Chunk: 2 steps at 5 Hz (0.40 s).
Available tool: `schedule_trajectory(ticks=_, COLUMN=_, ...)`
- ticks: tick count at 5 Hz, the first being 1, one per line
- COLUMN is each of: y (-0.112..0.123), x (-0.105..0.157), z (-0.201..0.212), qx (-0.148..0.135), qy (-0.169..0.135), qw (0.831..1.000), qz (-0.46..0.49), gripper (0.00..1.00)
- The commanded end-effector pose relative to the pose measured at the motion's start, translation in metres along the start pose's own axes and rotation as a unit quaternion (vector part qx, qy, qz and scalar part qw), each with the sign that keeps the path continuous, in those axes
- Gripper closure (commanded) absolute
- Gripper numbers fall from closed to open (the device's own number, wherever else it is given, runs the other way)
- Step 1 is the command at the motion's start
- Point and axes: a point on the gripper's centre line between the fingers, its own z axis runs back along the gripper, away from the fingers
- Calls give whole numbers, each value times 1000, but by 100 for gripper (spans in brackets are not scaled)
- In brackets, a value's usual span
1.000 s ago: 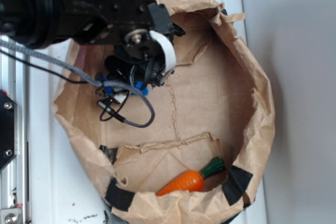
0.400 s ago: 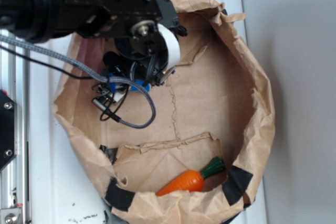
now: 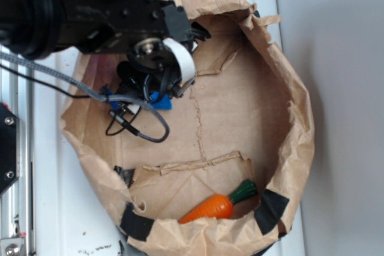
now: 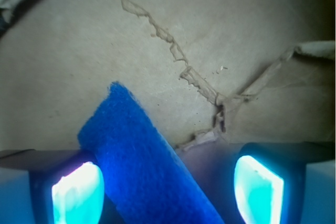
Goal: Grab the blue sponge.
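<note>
Two glowing fingers (image 4: 77,192) of your gripper (image 4: 168,190) stand wide apart, gripping nothing, with the blue sponge (image 4: 144,166) lying between them, nearer the nine o'clock finger, on the paper bag (image 3: 294,118) floor.

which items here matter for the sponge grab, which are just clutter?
Job:
- blue sponge, lying between the fingers, slanted, nearer one finger
- hand, open

Lying about:
- toy carrot, at the far side of the bag
- brown paper bag, holding both
</note>
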Motion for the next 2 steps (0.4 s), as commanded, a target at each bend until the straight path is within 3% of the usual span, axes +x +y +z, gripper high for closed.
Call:
schedule_trajectory(ticks=1, y=6, x=7, z=-1, qx=24, qy=-24, qw=999, qz=5, gripper=0)
schedule_trajectory(ticks=2, y=9, x=12, z=10, qx=12, qy=-32, qw=999, qz=28, gripper=100)
